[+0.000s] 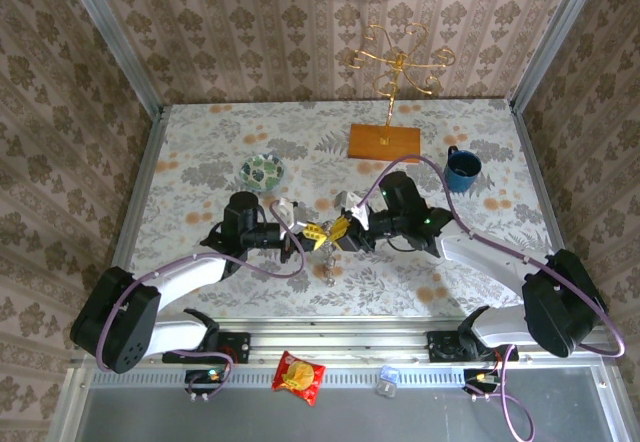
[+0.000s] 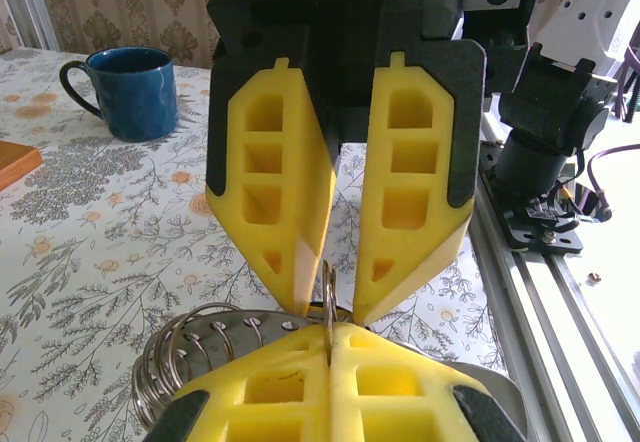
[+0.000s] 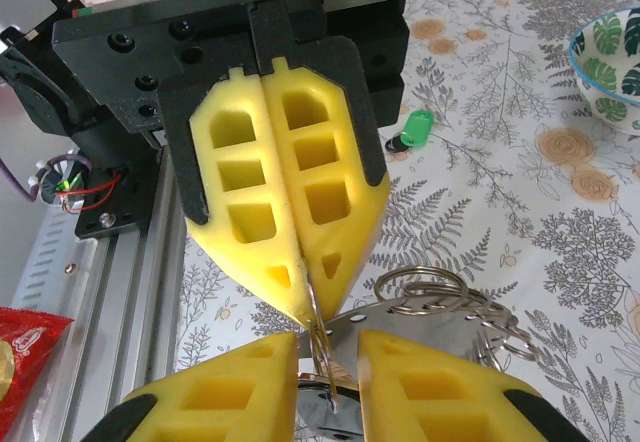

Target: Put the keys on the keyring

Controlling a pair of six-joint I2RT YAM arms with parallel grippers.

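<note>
Around you stand walls of beige-brown damask-patterned wallpaper point(image 1: 300, 22), met at the back corners by slanting bare aluminium frame posts point(image 1: 112, 37). Your bench point(image 1: 200, 152) wears a pale cloth printed with grey ferns and orange flowers. A ribbed aluminium rail point(image 1: 340, 337) runs along its near edge, with a flat dark grey panel point(image 1: 150, 417) below. The light is soft and even.
</note>
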